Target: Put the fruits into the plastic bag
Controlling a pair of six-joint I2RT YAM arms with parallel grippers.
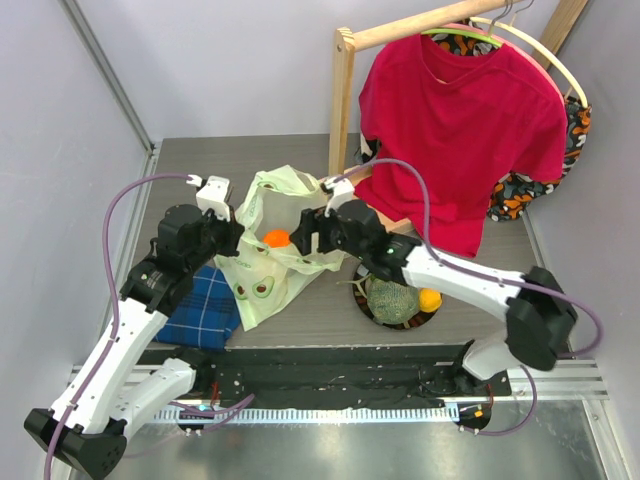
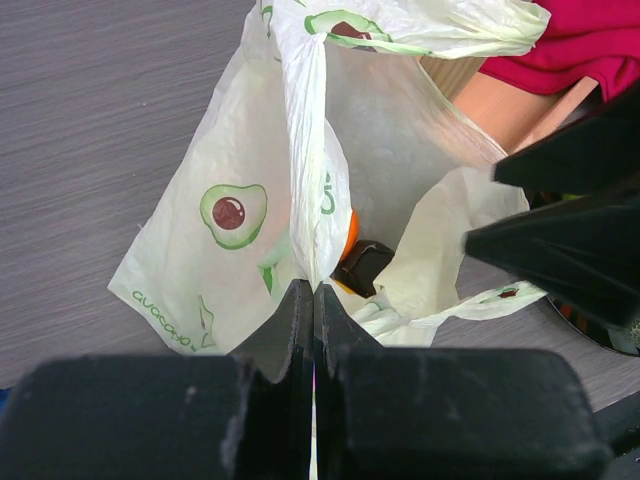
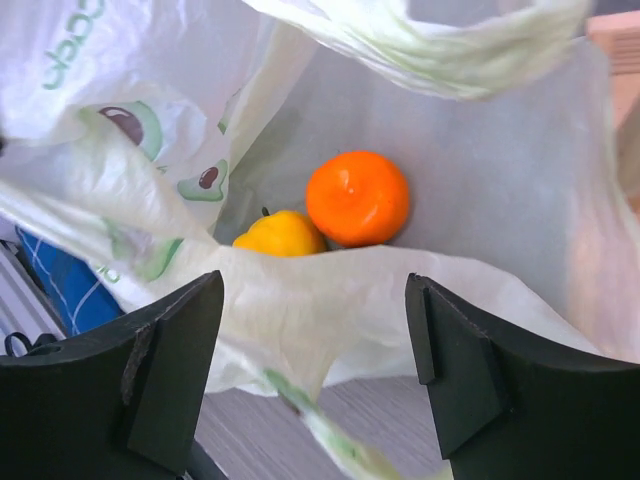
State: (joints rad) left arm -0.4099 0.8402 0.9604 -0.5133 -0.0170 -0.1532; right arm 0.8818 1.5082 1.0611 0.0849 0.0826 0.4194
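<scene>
1. Top view: the plastic bag [image 1: 262,285] sits on the bench [image 1: 200,160] between the arms, mouth up.
   - The left tool [image 1: 232,240] is at its left rim. The right tool [image 1: 312,235] is over the mouth at the right rim.
   - One orange [image 1: 276,238] shows inside.
   - The melon [image 1: 390,298] and a second orange [image 1: 430,299] sit on the plate [image 1: 378,320], just right of the bag and under the right forearm.
   - The key relation: the plate lies right of the right tool and nearer its base, so we judge the right arm the nearer one.
   - The melon looks roughly round, with no long axis to line up on. It may be a tight fit for the mouth.

2. Left wrist: the left tool [image 2: 313,300] has its jaws together, clamped on a pleat of the bag [image 2: 220,250] at the rim, holding the mouth up.
   - The film carries avocado prints. Green lettering at its lower edge looks like "avocado", slanting down to the right.
   - The right tool's dark fingers [image 2: 560,230] sit at the right edge.

3. Right wrist: the right tool [image 3: 315,370] has its jaws apart with nothing between them. The bag rim droops just past the fingertips.
   - Looking into the bag [image 3: 480,180], the orange [image 3: 358,197] and a yellow piece [image 3: 280,235] sit touching at the bottom.
   - Green letters at the top left are cut off, so we can't read them.
   - The blue plaid cloth [image 3: 60,280] shows at the left edge.
   - We see no green or purple piece besides the melon in any view.
</scene>
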